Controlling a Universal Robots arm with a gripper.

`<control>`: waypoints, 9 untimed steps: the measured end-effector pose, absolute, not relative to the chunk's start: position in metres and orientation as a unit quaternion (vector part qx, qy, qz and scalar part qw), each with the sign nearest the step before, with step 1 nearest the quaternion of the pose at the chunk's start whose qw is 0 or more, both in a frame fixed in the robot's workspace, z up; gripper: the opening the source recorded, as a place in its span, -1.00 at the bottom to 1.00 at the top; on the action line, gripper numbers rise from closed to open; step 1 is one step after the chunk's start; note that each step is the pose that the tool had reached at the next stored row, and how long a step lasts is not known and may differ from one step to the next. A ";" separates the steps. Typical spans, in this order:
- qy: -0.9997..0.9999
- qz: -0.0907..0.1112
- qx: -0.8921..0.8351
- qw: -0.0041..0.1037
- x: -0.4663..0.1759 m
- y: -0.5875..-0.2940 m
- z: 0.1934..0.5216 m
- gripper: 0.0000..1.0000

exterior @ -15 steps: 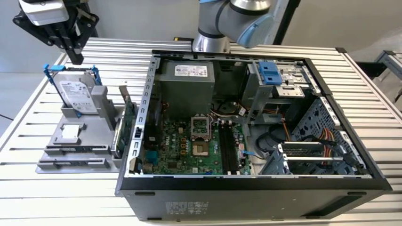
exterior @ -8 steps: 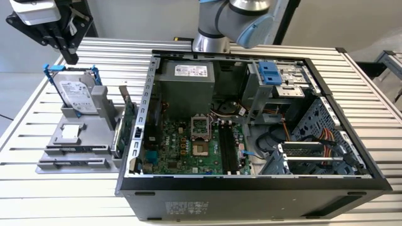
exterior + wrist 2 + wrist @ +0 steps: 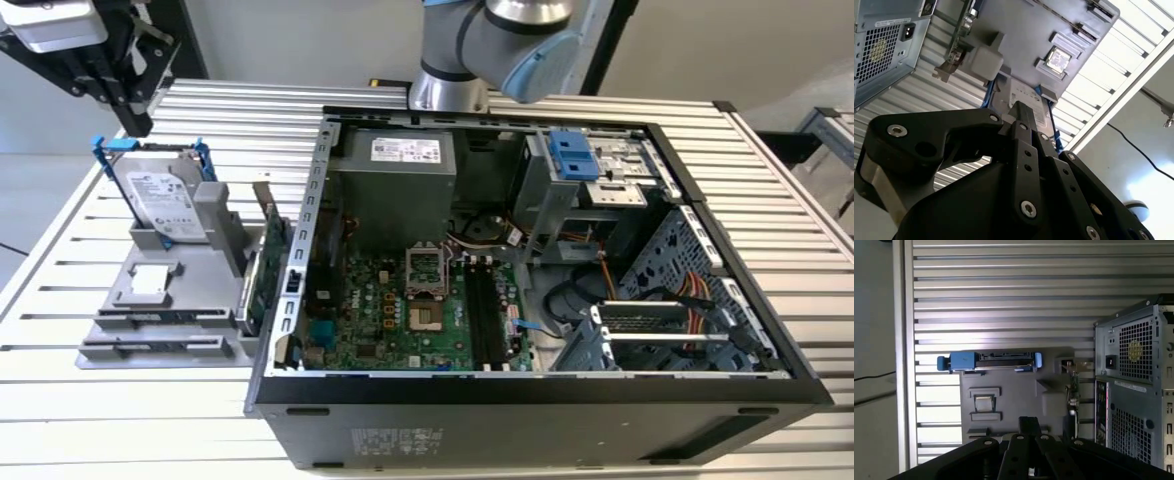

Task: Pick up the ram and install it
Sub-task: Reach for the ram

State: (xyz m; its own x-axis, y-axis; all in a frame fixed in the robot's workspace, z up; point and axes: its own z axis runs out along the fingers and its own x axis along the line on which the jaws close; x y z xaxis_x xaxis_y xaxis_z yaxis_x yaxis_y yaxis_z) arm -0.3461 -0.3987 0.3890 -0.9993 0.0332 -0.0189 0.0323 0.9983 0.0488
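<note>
To note first the tool (image 3: 131,118), clenched with nothing seen between, high over the counter (image 3: 134,420). Below it, to see the hard drive (image 3: 167,205) standing on edge in a gray holder (image 3: 207,300), probably for an easy grasp from above. At the holder's end farthest from the tool, to take a dark narrow strip for the ram (image 3: 160,318), though not with certainty. Beyond, to find the computer case (image 3: 534,425) laid open, likely for reaching the slots (image 3: 487,310) from above.

My gripper (image 3: 130,115) is cut off by the exterior view's top edge. In the first wrist view its black linkage (image 3: 1019,190) hides the near end of the gray holder (image 3: 1014,400). The slim pieces (image 3: 158,320) in the holder's front slots are too small for me to name.
</note>
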 end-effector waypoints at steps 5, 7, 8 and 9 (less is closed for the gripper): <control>1.000 0.024 0.016 0.010 -0.352 -0.399 0.389 -1.00; 1.000 0.024 0.016 0.010 -0.352 -0.399 0.389 -1.00; 1.000 0.024 0.016 0.010 -0.352 -0.399 0.389 -1.00; 1.000 0.024 0.016 0.010 -0.352 -0.399 0.389 -1.00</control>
